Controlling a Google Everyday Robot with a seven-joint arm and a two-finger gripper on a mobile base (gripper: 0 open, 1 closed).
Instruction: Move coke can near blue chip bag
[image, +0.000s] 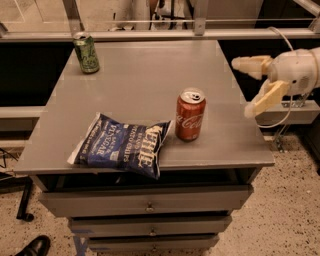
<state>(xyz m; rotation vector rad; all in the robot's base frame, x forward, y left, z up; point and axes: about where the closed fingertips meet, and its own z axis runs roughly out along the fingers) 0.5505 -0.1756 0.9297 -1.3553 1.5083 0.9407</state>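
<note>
The red coke can (190, 115) stands upright on the grey table top (145, 75), near its front right. The blue chip bag (122, 145) lies flat just left of the can, its right corner almost touching the can's base. My gripper (246, 87) is open and empty. It hangs off the table's right edge, well to the right of the can. Its two cream fingers (264, 98) are spread wide apart.
A green can (86, 52) stands at the table's back left corner. The table is a drawer cabinet with drawer fronts (147, 202) below. A metal rail (150, 35) runs behind it. A black shoe (32, 246) shows on the floor at lower left.
</note>
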